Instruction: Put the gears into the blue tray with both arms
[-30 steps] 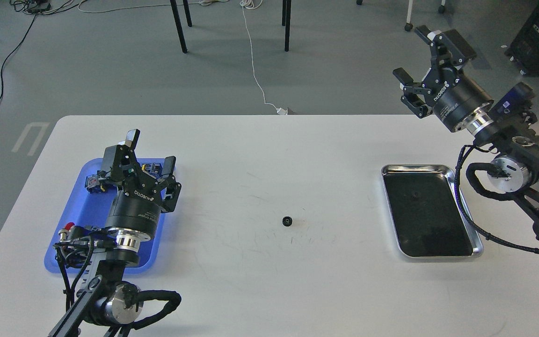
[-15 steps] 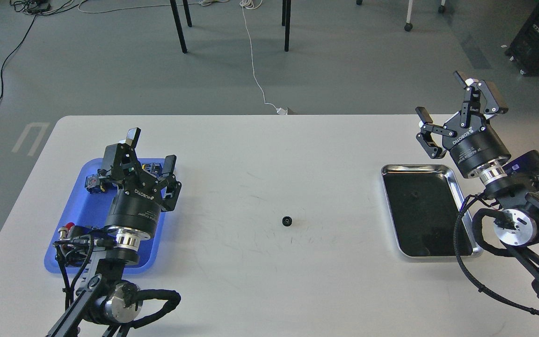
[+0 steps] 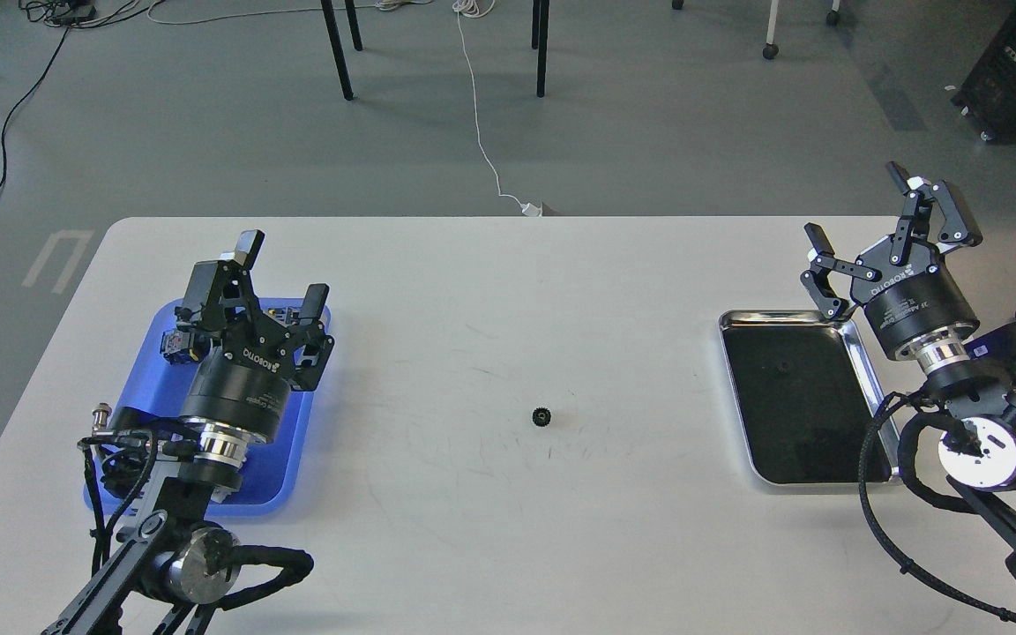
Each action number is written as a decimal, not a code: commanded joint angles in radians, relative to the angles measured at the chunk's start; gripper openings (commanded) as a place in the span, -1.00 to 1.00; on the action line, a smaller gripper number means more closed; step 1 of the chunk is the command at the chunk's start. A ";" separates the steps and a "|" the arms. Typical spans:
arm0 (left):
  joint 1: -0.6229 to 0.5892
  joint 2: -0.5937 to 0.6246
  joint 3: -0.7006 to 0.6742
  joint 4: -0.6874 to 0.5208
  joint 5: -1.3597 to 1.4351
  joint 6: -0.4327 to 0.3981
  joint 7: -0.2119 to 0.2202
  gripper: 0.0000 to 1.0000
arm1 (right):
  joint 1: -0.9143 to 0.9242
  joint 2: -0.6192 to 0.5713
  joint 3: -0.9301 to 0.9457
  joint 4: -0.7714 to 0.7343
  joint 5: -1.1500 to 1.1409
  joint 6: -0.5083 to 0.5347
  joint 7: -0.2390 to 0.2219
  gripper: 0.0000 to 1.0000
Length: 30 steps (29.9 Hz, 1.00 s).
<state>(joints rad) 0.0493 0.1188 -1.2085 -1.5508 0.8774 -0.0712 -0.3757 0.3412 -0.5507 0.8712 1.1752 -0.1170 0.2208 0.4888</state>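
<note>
One tiny black gear [image 3: 542, 416] lies on the white table near its middle, apart from both arms. A second faint gear [image 3: 782, 365] rests on the black lining of the steel tray. The blue tray [image 3: 148, 388] sits at the left, partly covered by my left arm. My left gripper [image 3: 280, 272] hangs open above the tray's far end with nothing between its fingers. My right gripper [image 3: 880, 222] is open and empty above the far right corner of the steel tray.
A shiny steel tray [image 3: 861, 360] with black lining stands at the right. Small connector parts [image 3: 176, 344] lie in the blue tray's far left corner. Chair legs [image 3: 337, 49] and cables are on the floor beyond the table's far edge.
My right arm has dropped from high above the floor down and toward me, to the steel tray's far right corner. My left arm has shifted slightly left. The gear on the table has stayed put.
</note>
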 commanded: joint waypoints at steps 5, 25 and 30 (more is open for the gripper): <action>-0.111 0.113 0.108 0.000 0.193 -0.004 -0.056 0.96 | -0.022 0.005 0.002 0.001 -0.001 0.000 0.000 0.98; -0.738 0.384 0.693 0.118 1.200 -0.156 -0.113 0.96 | -0.085 0.015 0.026 -0.012 0.036 0.002 0.000 0.98; -0.851 0.331 0.782 0.227 1.304 -0.154 -0.113 0.95 | -0.085 0.012 0.037 -0.012 0.036 -0.003 0.000 0.98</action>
<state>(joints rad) -0.7427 0.4779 -0.4740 -1.3855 2.1542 -0.2260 -0.4893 0.2566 -0.5356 0.9022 1.1626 -0.0814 0.2213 0.4885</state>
